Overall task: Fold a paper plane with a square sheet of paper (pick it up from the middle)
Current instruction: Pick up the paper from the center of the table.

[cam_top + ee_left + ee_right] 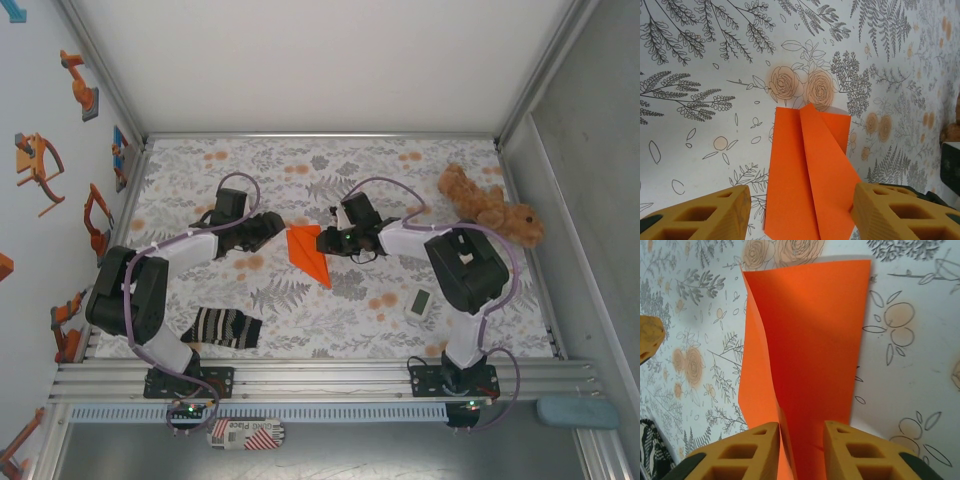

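Bright orange paper plane (308,255) lies at the middle of the bench (400,170), between the two arms. The thin, matt sheet is creased into a narrow kite shape, blunt at the far end and tapering to a sharp tip toward the near edge, with one long flap lifting along the centre fold. The left end effector (800,200) is spread, its hollow-celled mustard-yellow fingers (715,215) on either side of the paper. The right end effector (802,424) is slightly parted, straddling the raised fold. The bench carries a print of grey leaves and orange roses.
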`<state>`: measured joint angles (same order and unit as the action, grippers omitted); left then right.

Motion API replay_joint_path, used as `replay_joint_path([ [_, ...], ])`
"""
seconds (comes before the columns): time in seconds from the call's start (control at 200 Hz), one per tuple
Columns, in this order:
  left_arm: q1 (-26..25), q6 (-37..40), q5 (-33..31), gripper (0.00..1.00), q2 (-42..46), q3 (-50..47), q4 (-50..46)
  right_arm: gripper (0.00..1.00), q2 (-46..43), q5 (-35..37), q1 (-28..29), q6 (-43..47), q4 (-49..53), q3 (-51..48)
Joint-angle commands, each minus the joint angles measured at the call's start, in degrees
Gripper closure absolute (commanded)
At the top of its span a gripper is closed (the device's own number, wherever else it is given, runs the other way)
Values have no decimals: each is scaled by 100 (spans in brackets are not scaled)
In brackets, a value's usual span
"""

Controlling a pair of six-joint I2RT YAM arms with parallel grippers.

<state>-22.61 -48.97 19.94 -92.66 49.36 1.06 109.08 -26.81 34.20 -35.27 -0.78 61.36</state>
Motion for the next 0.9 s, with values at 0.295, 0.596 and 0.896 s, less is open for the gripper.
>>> replay_joint_path([
  [0.295,-25,-110,183,43,273,-19,163,99,13,-489,-87,239,-395,204],
  [0.596,-43,-561,854,39,1024,-248,1322,100,-1091,-1111,-515,-690,-1835,-177],
  [0.896,-380,-552,1194,33,1217,85,1977,100,-1244,-1803,-712,-2312,-3335,20],
])
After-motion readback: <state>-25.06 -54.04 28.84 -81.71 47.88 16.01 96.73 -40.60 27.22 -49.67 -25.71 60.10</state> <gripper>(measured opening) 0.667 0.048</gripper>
